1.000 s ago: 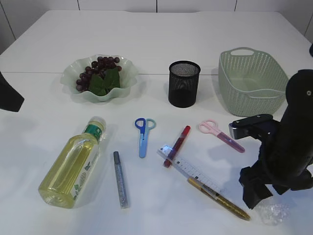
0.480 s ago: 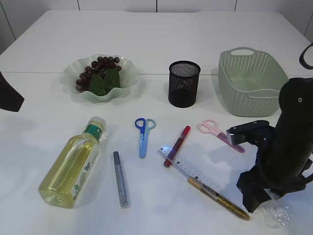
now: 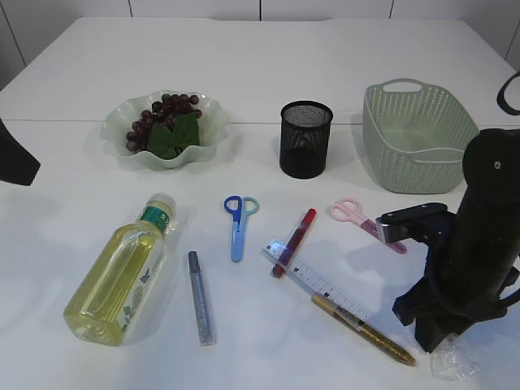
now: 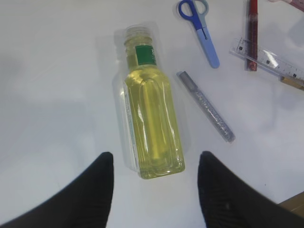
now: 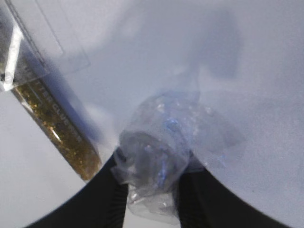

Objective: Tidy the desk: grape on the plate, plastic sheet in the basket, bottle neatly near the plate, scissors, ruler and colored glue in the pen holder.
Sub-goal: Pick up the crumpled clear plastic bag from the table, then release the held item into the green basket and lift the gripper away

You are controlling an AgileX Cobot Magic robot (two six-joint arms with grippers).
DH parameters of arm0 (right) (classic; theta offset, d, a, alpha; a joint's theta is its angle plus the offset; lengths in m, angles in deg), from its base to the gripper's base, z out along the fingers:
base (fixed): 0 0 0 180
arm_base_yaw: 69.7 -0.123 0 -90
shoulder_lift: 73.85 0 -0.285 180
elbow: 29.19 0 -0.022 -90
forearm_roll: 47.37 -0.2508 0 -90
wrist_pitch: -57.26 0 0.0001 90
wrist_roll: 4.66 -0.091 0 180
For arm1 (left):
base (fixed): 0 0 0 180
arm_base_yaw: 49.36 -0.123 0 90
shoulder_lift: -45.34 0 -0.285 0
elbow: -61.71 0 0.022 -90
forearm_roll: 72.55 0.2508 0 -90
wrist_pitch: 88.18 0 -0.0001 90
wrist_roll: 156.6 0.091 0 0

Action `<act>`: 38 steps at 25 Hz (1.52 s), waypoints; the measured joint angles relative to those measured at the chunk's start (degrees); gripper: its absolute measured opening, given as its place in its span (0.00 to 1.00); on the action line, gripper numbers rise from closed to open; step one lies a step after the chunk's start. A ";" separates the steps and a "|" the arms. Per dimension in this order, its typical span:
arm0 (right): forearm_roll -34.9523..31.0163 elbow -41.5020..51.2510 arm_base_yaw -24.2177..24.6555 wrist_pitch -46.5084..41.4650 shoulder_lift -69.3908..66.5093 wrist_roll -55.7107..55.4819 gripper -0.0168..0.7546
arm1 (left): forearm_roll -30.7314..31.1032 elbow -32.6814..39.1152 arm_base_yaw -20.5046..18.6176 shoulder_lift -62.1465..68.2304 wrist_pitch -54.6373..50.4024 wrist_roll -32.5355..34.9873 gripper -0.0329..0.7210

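We read the crumpled plastic sheet (image 5: 159, 156) as the thing in hand; it lies at the near right of the table (image 3: 325, 65), just right of the gold glue pen (image 5: 52, 121), and in the right wrist view it sits squarely betw. the two dark fingers of the right gripper (image 5: 152, 190), which look pinched in on it from both sides, so grasping the sheet, tho whether the hold is firm we can't tell; the wad has no real long axis, being bunched; the basket (image 3: 418, 138) it's meant for stands beyond it toward the far side of the table, well apart, so the coming move is, in our judgement, a lift and a carry away from the near edge; the right arm is plainly the nearer one; the left gripper (image 4: 154, 190) hangs w/ fingers spread and empty over the base end of the bottle (image 4: 149, 123), which lies on its side w/ its cap pointing away; vs. a second ago, the right arm has dropped lower onto the sheet and its fingers have drawn in from wide to narrow; bottle, scissors, ruler, pens, grapes on the plate (image 3: 122, 130) all lie as they did.
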 joint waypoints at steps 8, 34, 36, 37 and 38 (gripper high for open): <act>-0.04 0.00 0.00 0.00 0.78 0.00 0.28 | 0.00 0.00 0.00 0.00 0.00 0.00 0.59; 3.18 -32.18 10.44 0.64 0.85 -4.18 0.27 | 0.25 0.00 0.00 0.00 0.96 0.00 0.59; 3.78 -36.17 11.05 0.89 -1.72 -4.67 0.27 | 0.25 0.00 0.00 0.00 0.96 0.00 0.59; 4.40 -37.82 11.30 0.87 -3.19 -4.94 0.27 | 0.25 0.00 0.00 0.00 0.96 0.00 0.59; 5.09 -39.75 11.30 0.96 -4.66 -5.23 0.27 | 0.25 0.00 0.00 0.00 0.96 0.00 0.59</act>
